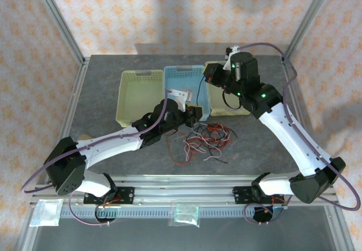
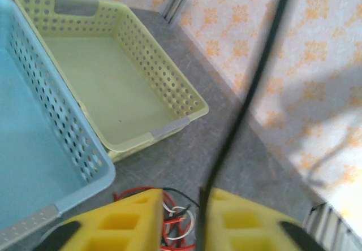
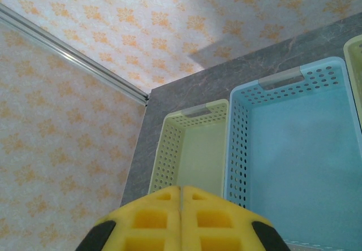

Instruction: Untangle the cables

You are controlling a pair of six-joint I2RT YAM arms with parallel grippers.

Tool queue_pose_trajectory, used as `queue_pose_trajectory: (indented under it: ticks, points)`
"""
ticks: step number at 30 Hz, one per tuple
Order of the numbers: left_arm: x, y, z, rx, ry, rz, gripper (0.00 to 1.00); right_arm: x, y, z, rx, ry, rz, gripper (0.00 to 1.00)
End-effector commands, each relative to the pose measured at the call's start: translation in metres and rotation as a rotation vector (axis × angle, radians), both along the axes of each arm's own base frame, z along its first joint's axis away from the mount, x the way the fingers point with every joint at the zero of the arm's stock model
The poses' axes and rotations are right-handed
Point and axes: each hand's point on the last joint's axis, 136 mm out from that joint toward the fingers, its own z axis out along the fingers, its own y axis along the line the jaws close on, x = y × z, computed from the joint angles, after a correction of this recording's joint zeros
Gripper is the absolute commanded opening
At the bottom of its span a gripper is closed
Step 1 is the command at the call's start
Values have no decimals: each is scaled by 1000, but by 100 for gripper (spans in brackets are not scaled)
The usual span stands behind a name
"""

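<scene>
The cables (image 1: 203,141), thin red, black and white wires, lie tangled on the grey table in front of the baskets. My left gripper (image 1: 195,114) hangs over the tangle's far edge. In the left wrist view its yellow fingers stand a narrow gap apart around the left gripper (image 2: 182,199), with red, white and black cables (image 2: 178,220) showing between them. One blurred black cable (image 2: 249,92) rises along the inner face of the right finger. My right gripper (image 1: 210,74) is raised above the right-hand basket; its fingers are pressed together at the right gripper (image 3: 181,190) with a thin black cable between them.
Three baskets stand in a row at the back: a yellow basket (image 1: 121,98), a blue basket (image 1: 184,70) and another yellow basket (image 1: 220,111) under the right arm. Metal frame posts and patterned walls enclose the table. Small plastic bags (image 1: 186,212) lie by the front rail.
</scene>
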Motion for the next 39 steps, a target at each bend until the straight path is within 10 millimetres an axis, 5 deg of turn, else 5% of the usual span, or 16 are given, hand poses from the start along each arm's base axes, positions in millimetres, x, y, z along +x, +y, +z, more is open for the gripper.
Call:
queue_pose_trajectory:
  ticks: [1,5,11,16,22,25,35,39]
  points:
    - [3,4,19,-22,-36,23,14,3,-13,11,-21,-38,-56,0]
    - [5,8,23,-17,-31,49,0,4,-30,13,-64,-78,-129,1]
    - [27,20,13,61,61,167,0,-1,-54,29,-106,-184,-214,41]
    - [37,21,15,92,96,189,0,-21,-81,38,-90,-330,-286,60]
    - [47,24,20,63,158,201,0,-33,-71,11,-231,-384,-152,70]
    - [55,29,15,64,199,214,0,-45,-54,-1,-282,-411,-6,84]
    - [74,41,23,42,229,264,0,-74,-21,-68,-291,-397,272,82]
    - [78,43,31,19,220,261,0,-80,-8,-99,-241,-360,347,73]
